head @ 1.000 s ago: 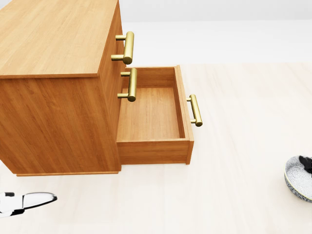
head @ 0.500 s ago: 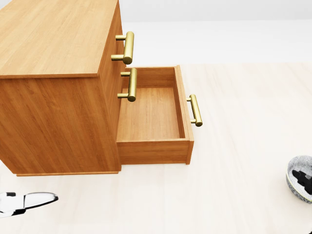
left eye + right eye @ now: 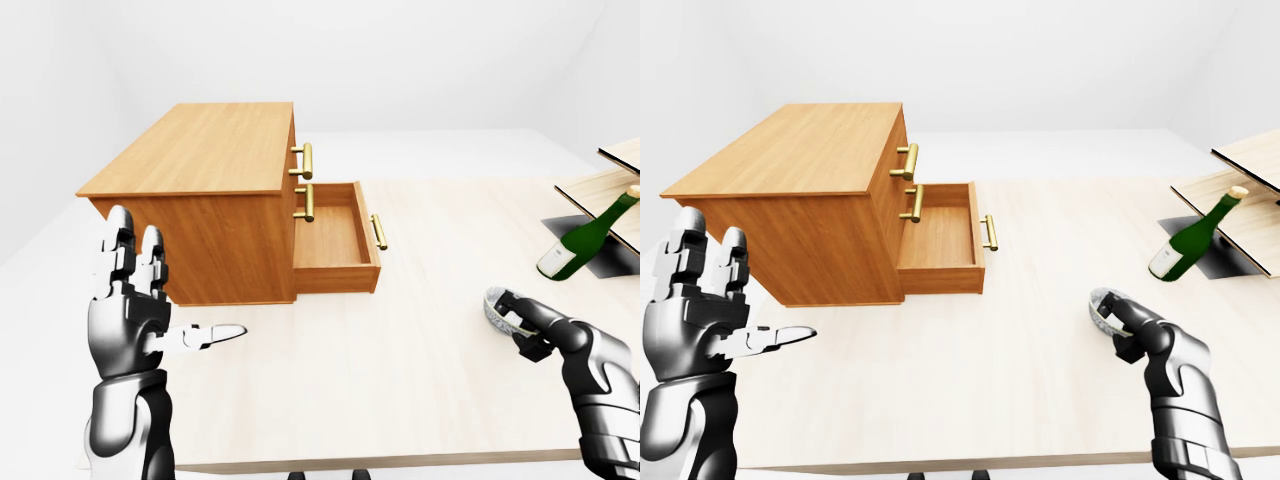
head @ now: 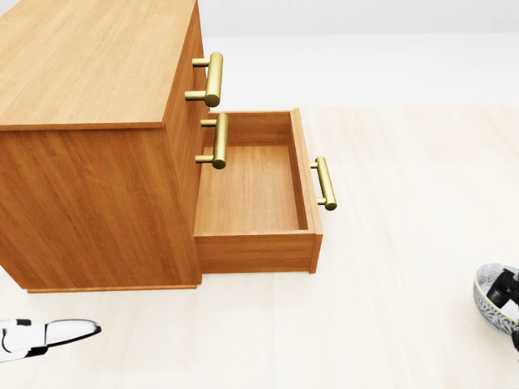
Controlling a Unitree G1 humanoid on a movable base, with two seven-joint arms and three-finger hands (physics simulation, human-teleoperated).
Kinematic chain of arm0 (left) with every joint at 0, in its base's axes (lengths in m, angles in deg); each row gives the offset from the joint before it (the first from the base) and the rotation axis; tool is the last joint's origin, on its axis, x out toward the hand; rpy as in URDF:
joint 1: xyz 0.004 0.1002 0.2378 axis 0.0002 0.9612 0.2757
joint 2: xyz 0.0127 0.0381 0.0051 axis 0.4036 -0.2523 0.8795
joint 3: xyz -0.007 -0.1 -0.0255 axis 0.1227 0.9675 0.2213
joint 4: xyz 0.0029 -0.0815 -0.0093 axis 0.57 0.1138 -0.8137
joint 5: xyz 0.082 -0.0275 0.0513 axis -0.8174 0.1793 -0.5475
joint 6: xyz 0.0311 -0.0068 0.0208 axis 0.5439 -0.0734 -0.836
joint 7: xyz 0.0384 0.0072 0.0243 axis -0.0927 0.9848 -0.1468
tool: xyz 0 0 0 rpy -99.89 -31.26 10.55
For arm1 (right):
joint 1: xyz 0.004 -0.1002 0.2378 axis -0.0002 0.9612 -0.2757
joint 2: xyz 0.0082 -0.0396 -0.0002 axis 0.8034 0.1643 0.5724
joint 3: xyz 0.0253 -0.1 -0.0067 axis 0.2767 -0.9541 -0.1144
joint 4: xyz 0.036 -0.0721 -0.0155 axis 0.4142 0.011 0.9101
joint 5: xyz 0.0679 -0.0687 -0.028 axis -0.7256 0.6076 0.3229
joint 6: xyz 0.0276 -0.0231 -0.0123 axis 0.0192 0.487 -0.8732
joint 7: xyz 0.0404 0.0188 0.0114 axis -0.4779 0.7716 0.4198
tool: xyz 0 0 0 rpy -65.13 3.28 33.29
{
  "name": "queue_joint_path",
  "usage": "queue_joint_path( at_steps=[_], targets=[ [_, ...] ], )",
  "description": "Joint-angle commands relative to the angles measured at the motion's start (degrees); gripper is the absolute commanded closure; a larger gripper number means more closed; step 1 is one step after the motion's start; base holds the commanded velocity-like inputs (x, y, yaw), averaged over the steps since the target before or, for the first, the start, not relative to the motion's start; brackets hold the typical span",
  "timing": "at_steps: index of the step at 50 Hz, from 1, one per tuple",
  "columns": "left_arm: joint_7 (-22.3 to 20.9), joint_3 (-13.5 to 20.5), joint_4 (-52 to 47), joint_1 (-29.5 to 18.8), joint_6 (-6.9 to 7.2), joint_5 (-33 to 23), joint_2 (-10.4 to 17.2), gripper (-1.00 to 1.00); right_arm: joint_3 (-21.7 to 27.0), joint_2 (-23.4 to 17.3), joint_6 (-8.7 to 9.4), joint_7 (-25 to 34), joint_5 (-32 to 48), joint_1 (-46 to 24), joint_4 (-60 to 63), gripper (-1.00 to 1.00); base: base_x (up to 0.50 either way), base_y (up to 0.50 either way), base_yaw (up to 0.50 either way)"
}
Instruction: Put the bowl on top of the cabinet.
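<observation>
Nearest, bottom left of the left-eye view: left robot hand [image 3: 135, 325] raised, empty, fingers spread upright, thumb pointing toward the view's right. It is touching nothing.

Bottom right: right robot hand [image 3: 548, 335] pinching the rim of the bowl [image 3: 503, 308], fingers hooked over the near edge. The bowl sits low over the counter [image 3: 400, 400], well apart from the cabinet [image 3: 200, 150]. Whether its base touches the counter cannot be told.

Bowl orientation: it is round, so it has no long axis. The mouth faces up but leans toward the view's left, so it is tilted, not level.

Farther: the cabinet's bottom drawer [image 4: 251, 190] is pulled out, and it is empty. Brass handles [image 4: 213, 79] stick out above it. Beyond, at the right edge, a green bottle [image 3: 585, 238] leans, well apart.

Risks, as judgement:
- A one-sided rim pinch may let the bowl swing or slip during the lift.
- The cabinet top is high, so a low carry would clip its edge, the handles or the open drawer.
- A tilted release could leave the bowl rocking near the edge.
</observation>
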Motion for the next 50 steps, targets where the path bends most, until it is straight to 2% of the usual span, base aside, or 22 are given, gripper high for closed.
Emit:
queue_joint_path(
  at_steps=[1, 7, 12, 15, 17, 24, 28, 36, 46, 50],
  targets=[
    [0.03, 0.29, 0.09, -0.23, 0.00, 0.25, 0.18, -1.00, -1.17, 1.00, 0.01, 2.26, -1.44, 2.75, -0.35, 1.00, 0.00, 0.00, 0.00],
    [0.01, 0.21, -0.04, -0.14, 0.00, 0.22, 0.10, -1.00, -1.04, 1.88, 0.01, 2.26, 0.44, 3.90, 5.43, 1.00, 0.00, 0.00, 0.00],
    [0.03, -0.03, 0.12, -0.14, 0.00, 0.04, 0.06, -1.00, 0.31, 3.86, 0.01, 2.26, 4.19, 5.40, 18.40, 1.00, 0.00, 0.00, 0.00],
    [0.04, -0.25, 0.29, -0.05, 0.00, -0.13, 0.00, -1.00, 0.33, 5.10, 0.01, 2.26, 9.41, 4.98, 30.07, 1.00, 0.00, 0.00, 0.00],
    [0.03, -0.28, -0.04, 0.10, 0.00, -0.07, -0.03, -1.00, 0.11, 6.18, 0.01, 2.26, 12.48, 4.05, 37.12, 1.00, 0.00, 0.00, 0.00],
    [-0.14, 0.27, -0.31, 0.02, 0.00, 0.34, 0.05, -1.00, -0.76, 8.74, 0.01, 2.26, 22.44, -0.94, 49.43, 1.00, 0.00, 0.00, 0.00],
    [-0.13, 0.15, -0.43, 0.09, 0.00, 0.29, -0.04, -1.00, -1.47, 10.44, 0.01, 2.26, 25.58, -3.86, 53.87, 1.00, 0.00, 0.00, 0.00],
    [0.79, 0.34, -3.29, -1.01, 0.00, 0.56, 0.40, -1.00, -4.80, 15.19, 0.01, 2.26, 29.37, -6.69, 62.42, 1.00, 0.00, 0.00, 0.00],
    [0.71, 0.00, -3.45, -0.92, 0.00, 0.20, 0.23, -1.00, -11.87, 24.24, 0.01, 2.26, 34.19, -9.57, 74.48, 1.00, 0.00, 0.00, 0.00],
    [0.74, -0.06, -3.42, -0.95, 0.00, 0.21, 0.25, -1.00, -12.25, 24.86, 0.01, 2.26, 34.75, -10.61, 75.72, 1.00, 0.00, 0.00, 0.00]
  ],
)
